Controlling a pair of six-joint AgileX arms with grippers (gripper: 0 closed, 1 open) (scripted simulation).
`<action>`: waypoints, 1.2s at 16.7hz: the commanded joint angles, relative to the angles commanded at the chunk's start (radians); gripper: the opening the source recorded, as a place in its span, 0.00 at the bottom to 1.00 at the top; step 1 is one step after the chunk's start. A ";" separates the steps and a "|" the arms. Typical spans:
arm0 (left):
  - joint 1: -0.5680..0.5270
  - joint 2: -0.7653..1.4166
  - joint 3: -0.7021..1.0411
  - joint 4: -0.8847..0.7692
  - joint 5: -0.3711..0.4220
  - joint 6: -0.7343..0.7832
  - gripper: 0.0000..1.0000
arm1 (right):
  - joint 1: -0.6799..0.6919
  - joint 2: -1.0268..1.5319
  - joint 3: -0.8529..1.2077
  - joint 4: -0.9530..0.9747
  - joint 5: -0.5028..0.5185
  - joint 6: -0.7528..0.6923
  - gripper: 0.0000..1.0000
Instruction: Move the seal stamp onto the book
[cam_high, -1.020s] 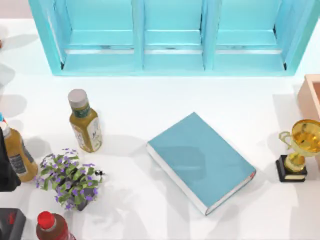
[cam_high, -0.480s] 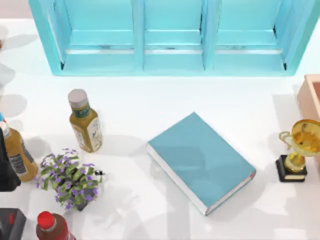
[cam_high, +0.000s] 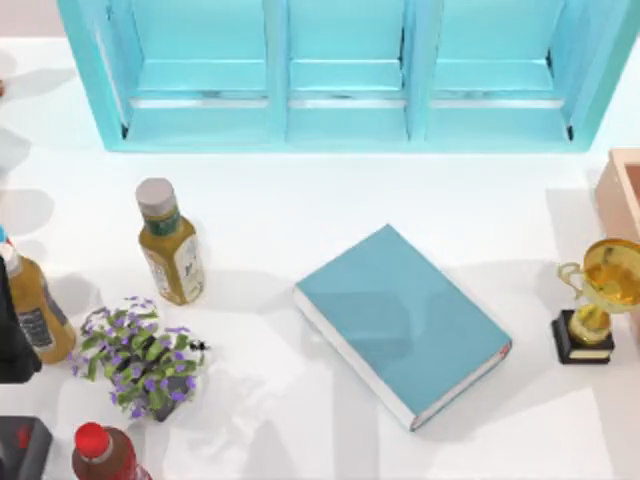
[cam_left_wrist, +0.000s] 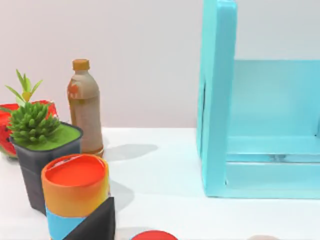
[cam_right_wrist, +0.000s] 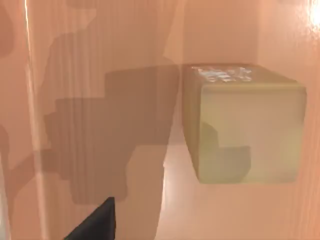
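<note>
The seal stamp (cam_right_wrist: 245, 125), a tan stone-like block, stands inside a salmon-pink box, seen close up in the right wrist view. A dark part of my right gripper (cam_right_wrist: 97, 222) shows near it, a little apart from the block. That box (cam_high: 622, 190) sits at the table's right edge in the top view. The teal book (cam_high: 400, 320) lies flat at the table's middle, nothing on its cover. My left arm (cam_high: 12, 335) is parked at the left edge, and a dark part of the left gripper (cam_left_wrist: 95, 222) shows beside an orange-and-blue can (cam_left_wrist: 75, 192).
A teal shelf unit (cam_high: 340, 75) spans the back. A gold trophy (cam_high: 600, 300) stands right of the book. On the left are a green-tea bottle (cam_high: 170, 245), a brown bottle (cam_high: 35, 310), a purple flower pot (cam_high: 140, 355) and a red-capped bottle (cam_high: 100, 455).
The soft shadow lying over the book has slid to the left, away from the trophy. The book, bottles and left arm have not moved.
</note>
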 joint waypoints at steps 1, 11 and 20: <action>0.000 0.000 0.000 0.000 0.000 0.000 1.00 | -0.007 0.045 0.038 -0.031 0.000 -0.007 1.00; 0.000 0.000 0.000 0.000 0.000 0.000 1.00 | -0.018 0.144 0.117 -0.096 0.000 -0.021 1.00; 0.000 0.000 0.000 0.000 0.000 0.000 1.00 | -0.019 0.230 -0.135 0.247 0.000 -0.018 1.00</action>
